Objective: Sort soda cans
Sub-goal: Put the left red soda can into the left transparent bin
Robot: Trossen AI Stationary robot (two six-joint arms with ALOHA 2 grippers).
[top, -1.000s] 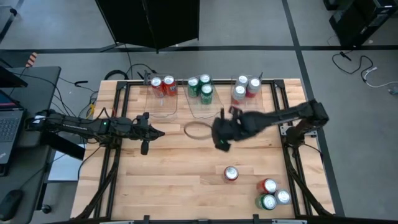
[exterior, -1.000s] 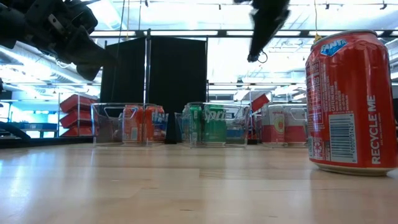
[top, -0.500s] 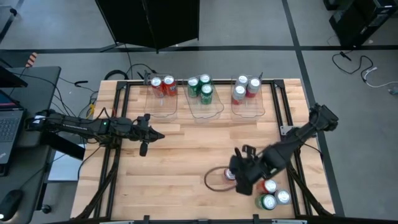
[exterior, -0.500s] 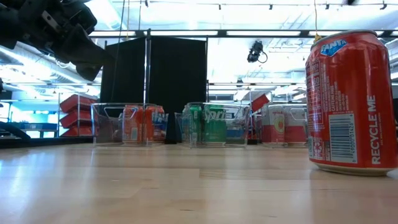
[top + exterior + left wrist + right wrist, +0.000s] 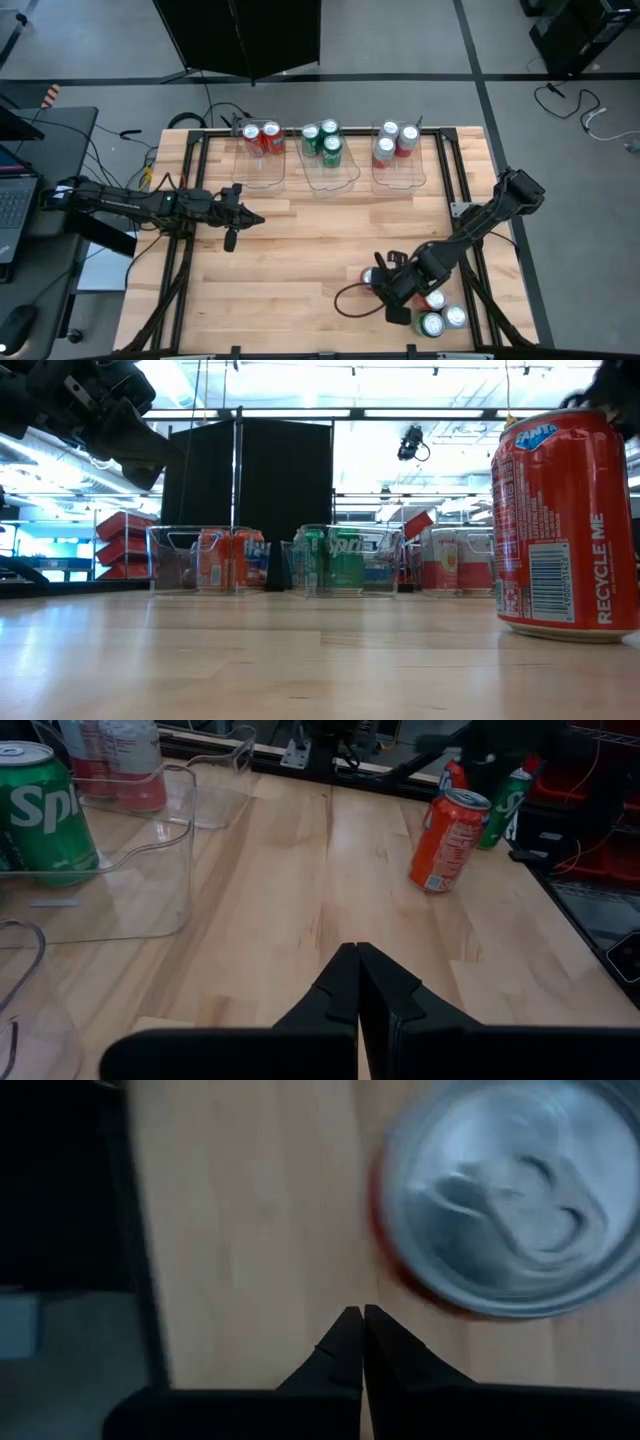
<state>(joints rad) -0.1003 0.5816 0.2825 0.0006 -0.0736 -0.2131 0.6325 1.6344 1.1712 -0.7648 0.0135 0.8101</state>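
Note:
A lone red soda can [image 5: 370, 276] stands upright on the wooden table near its front right; it shows large in the low view [image 5: 565, 525]. My right gripper [image 5: 360, 1318] is shut and points steeply down just beside the can's silver top [image 5: 500, 1200], touching nothing. In the high view it hangs by the can [image 5: 385, 288]. A red [image 5: 433, 299], a green [image 5: 430, 324] and a silver can [image 5: 456, 317] stand together at the near right corner. My left gripper [image 5: 357, 960] waits shut over the table's left side [image 5: 250, 217].
Three clear bins stand along the far edge: the left one [image 5: 262, 165] holds red cans, the middle one [image 5: 330, 175] green cans, the right one [image 5: 400, 172] red-and-white cans. A cable loop [image 5: 350, 300] hangs off my right arm. Bare wood lies across the table's middle.
My right gripper has swung from the table's middle toward the near right, come down and tipped to point steeply down beside the lone red can. It has stayed shut. The cans have kept still.

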